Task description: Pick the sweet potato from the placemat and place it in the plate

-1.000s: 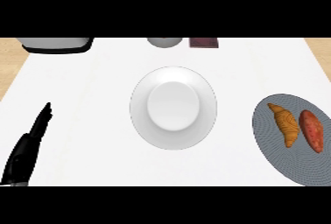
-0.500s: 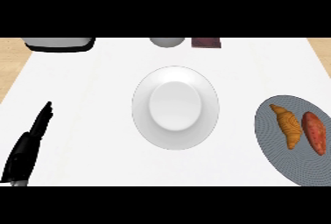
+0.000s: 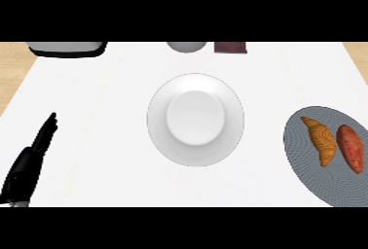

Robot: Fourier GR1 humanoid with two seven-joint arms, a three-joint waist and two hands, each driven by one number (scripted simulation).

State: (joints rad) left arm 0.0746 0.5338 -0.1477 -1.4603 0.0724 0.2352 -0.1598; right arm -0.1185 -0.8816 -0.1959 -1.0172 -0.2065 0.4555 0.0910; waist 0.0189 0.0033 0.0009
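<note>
The sweet potato (image 3: 351, 148), reddish and elongated, lay on the grey placemat (image 3: 305, 160) at the right edge of the frame, untouched by any hand.

The white worktop (image 3: 101, 97) filled almost the whole frame, with a strip of wood-coloured surface showing at the upper left and upper right corners. The white plate (image 3: 195, 119) sat at the centre of the frame with nothing on it, well apart from the placemat. The round placemat was partly cut off by the frame's right side. The left hand (image 3: 39, 143) showed at the lower left of the frame, seen edge-on, its black fingers straight and pointing toward the top of the frame, holding nothing and well apart from the plate. The right hand was out of sight.

A pale grey object with a dark lower edge stood at the upper left, cut off by the frame's upper limit. An orange-brown croissant (image 3: 321, 141) lay on the placemat just left of the sweet potato, close beside it. A grey rounded object (image 3: 187, 46) and a dark red block (image 3: 231, 46) sat at the upper middle of the frame.
</note>
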